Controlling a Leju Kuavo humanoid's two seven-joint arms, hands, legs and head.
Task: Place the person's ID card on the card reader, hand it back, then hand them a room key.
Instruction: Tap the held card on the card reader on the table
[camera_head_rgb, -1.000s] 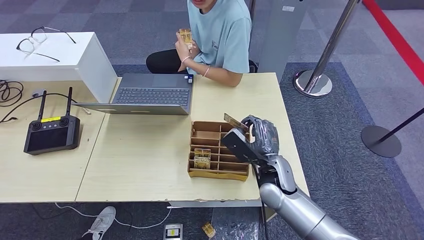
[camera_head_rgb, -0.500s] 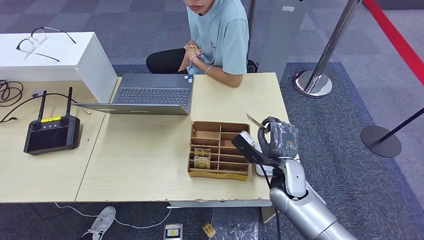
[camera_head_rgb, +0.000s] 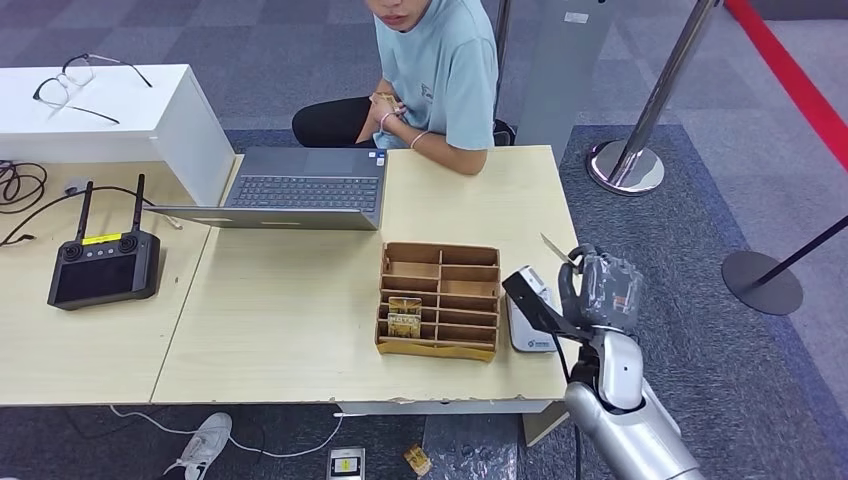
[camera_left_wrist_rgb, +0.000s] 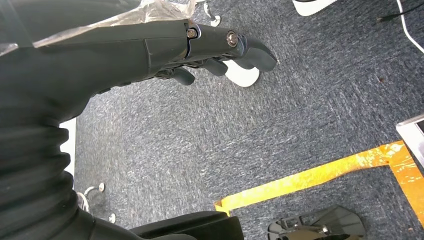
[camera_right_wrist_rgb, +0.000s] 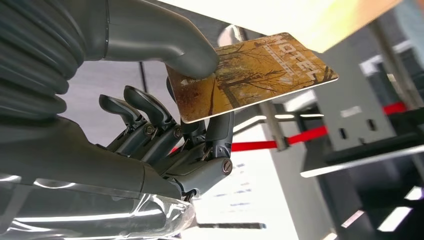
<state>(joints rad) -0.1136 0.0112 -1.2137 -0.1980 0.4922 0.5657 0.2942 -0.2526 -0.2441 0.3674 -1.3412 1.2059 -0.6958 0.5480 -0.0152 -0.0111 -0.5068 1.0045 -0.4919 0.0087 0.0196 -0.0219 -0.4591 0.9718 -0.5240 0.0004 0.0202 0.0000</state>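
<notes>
My right hand (camera_head_rgb: 600, 290) hovers just off the table's right edge, pinching a golden-brown hotel key card (camera_head_rgb: 556, 250) between thumb and finger. Up close the key card (camera_right_wrist_rgb: 250, 75) bears a tree print and sticks out past the right hand (camera_right_wrist_rgb: 165, 135). A white card reader (camera_head_rgb: 527, 335) lies on the table beside that hand, partly hidden by the black wrist camera mount. The person (camera_head_rgb: 440, 70) sits at the far side, holding a small card (camera_head_rgb: 385, 99) at the chest. My left hand (camera_left_wrist_rgb: 215, 50) hangs over grey carpet, holding nothing.
A wooden divided box (camera_head_rgb: 437, 300) with several cards (camera_head_rgb: 404, 318) stands left of the reader. A laptop (camera_head_rgb: 300, 190), a black controller (camera_head_rgb: 103, 265) and a white box with glasses (camera_head_rgb: 85, 80) sit further left. Stanchion bases (camera_head_rgb: 628, 168) stand on the floor at right.
My right hand has carried the key card rightward from above the wooden box to past the table's right edge, uncovering the reader. The person lowered their card to the chest.
</notes>
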